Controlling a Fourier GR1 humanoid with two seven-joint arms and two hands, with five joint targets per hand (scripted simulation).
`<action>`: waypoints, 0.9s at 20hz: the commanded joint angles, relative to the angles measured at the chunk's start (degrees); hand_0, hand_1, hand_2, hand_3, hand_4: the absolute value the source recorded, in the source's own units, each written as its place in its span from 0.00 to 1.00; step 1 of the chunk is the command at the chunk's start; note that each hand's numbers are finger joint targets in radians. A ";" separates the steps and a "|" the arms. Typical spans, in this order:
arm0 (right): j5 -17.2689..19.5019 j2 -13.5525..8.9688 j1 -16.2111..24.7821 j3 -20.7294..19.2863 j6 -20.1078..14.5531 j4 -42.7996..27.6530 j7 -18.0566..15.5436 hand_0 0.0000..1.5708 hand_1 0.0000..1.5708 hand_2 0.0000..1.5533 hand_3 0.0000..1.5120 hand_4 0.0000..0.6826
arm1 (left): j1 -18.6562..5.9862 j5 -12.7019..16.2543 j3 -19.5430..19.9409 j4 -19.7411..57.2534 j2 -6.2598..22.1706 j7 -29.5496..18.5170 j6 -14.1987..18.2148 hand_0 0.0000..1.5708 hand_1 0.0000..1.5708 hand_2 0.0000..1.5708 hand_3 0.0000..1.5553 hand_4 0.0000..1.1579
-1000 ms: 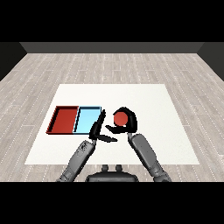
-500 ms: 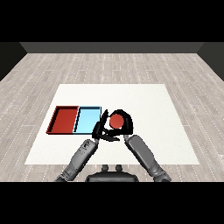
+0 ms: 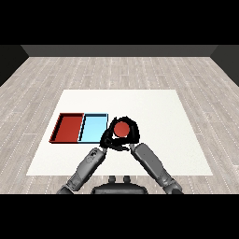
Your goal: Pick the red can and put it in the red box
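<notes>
The red can [image 3: 122, 129] is held above the table just right of the light blue tray [image 3: 93, 127], its round top facing me. My right hand [image 3: 131, 133] is shut on it, fingers curled round its sides. My left hand [image 3: 108, 138] sits against the can's lower left side, touching or nearly touching the right hand; its fingers are hard to make out. The red tray [image 3: 69, 127] lies at the left, next to the blue one, with nothing in it.
Both trays lie side by side on the left half of the white table [image 3: 158, 112]. Grey wooden floor surrounds the table.
My right hand has carried the red can leftward toward the trays. The left hand has drawn in against the can and right hand.
</notes>
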 commanded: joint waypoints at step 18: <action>1.40 0.25 0.06 4.57 -3.89 -3.73 2.50 0.94 0.94 0.93 0.92 0.95 | -2.82 9.02 -3.35 9.75 -0.34 -7.16 13.03 1.00 1.00 0.99 0.95 0.97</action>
